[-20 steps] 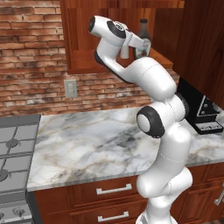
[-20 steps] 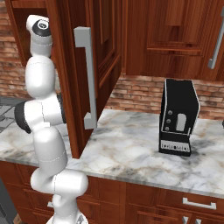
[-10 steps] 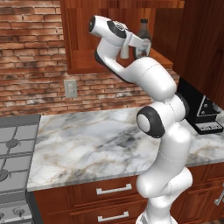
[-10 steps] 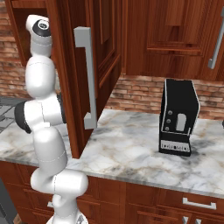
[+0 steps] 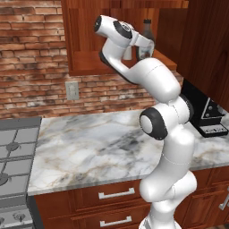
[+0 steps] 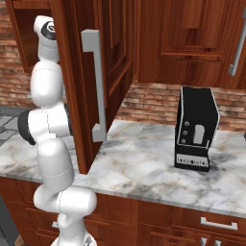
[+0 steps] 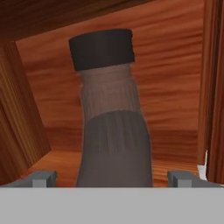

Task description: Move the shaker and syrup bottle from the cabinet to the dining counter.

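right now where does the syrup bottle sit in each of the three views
Left base view: the syrup bottle stands on the open cabinet shelf, top centre, just behind the arm's wrist.
Right base view: I cannot make it out; the open cabinet door blocks the shelf.
Hand view: centre, close up, dark cap on top, between the open pincer tips.
Shared landmark: the cabinet's wooden shelf.
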Robot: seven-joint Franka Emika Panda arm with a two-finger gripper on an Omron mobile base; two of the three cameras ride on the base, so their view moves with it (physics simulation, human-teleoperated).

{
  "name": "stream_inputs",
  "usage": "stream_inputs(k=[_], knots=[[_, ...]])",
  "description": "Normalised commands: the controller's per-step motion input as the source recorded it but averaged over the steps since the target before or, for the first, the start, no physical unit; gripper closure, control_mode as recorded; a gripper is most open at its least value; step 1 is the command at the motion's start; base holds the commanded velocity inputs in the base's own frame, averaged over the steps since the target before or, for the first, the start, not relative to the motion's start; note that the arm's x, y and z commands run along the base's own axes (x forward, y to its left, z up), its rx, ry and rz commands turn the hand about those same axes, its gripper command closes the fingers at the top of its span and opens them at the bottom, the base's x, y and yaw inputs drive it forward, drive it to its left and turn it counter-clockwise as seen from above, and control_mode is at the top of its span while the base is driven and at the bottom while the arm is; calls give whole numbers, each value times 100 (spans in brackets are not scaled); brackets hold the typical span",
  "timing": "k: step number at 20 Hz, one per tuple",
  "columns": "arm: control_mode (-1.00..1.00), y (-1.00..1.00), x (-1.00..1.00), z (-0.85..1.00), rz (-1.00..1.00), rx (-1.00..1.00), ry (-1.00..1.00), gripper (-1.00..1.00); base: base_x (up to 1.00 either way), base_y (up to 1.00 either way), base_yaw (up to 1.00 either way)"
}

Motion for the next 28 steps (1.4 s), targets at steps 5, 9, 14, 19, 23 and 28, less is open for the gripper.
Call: stream_inputs(k=[5, 9, 14, 19, 23, 28], knots=[[-100, -9, 0, -5, 0, 0, 5, 100, 0, 0, 0], [-100, 0, -15, -13, 4, 2, 7, 100, 0, 0, 0], [-100, 0, -17, -20, 5, 2, 4, 100, 0, 0, 0], [-100, 37, -32, -18, 12, 7, 0, 100, 0, 0, 0], [-100, 58, -39, -8, 16, 6, 0, 100, 0, 0, 0], [-100, 56, -53, -7, 20, 4, 0, 100, 0, 0, 0]])
